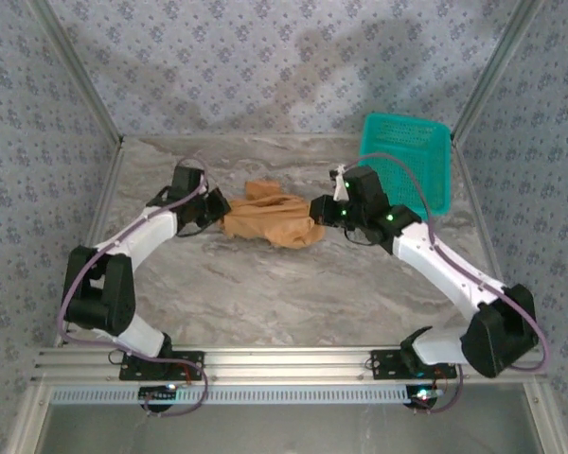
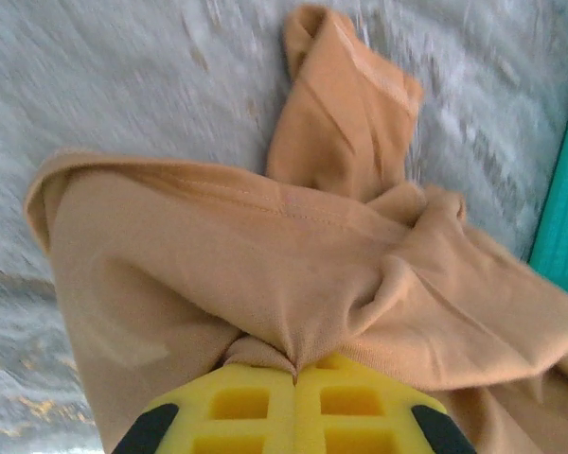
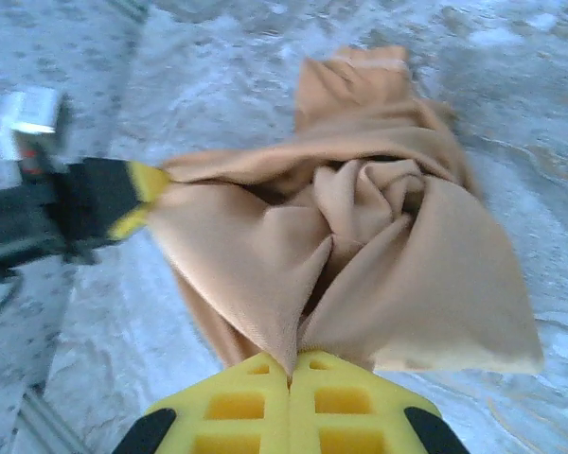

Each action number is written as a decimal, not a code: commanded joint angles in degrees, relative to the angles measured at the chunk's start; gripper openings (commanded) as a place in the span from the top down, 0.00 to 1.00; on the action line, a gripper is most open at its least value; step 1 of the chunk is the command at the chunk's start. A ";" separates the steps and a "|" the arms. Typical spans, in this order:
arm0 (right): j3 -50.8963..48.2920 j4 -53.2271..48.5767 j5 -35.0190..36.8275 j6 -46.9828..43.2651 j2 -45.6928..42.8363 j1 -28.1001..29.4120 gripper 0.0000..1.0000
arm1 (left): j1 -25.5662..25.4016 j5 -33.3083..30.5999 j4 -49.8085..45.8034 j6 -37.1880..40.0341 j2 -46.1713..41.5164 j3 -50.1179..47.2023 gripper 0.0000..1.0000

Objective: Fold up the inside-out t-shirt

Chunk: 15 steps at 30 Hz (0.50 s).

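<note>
One inside-out t-shirt, bunched mid-table; I judge nothing folded yet. Left gripper is clamped on its 9 o'clock edge, right gripper on its 3 o'clock edge. Spreading flat and every fold remain.

Noted grey marbled table, evenly lit. Behind and beside table: walls papered pale blue-grey with a small floral print, soft shadows on the back one. At table's far corners: aluminium posts. On its far right corner: teal mesh basket. Along its near edge: slotted aluminium rails.
</note>
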 commanded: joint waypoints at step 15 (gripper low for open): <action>-15.31 -3.82 -0.99 -3.86 -2.37 2.69 0.31 | -12.61 -7.61 6.16 20.09 -18.07 -9.05 0.39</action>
